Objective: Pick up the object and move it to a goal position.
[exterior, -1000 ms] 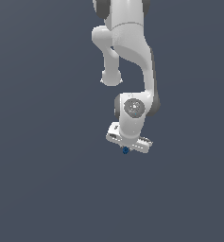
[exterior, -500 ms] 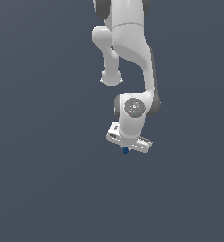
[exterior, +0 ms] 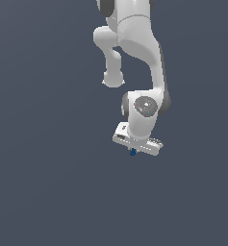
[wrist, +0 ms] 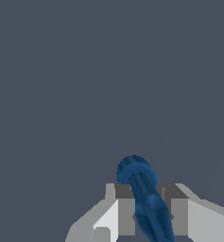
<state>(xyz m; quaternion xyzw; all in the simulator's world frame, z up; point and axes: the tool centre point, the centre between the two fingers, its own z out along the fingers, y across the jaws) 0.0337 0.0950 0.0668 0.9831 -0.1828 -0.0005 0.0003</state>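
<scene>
Overhead, the white arm (exterior: 134, 57) bends down over the plain grey counter (exterior: 38, 192). Its end effector (exterior: 133, 151) is clamped on the object (wrist: 144, 198), a small dark blue piece poking out between the fingers (wrist: 125, 208).

Plain dark grey-blue backdrop (exterior: 43, 182), featureless, evenly lit.
</scene>
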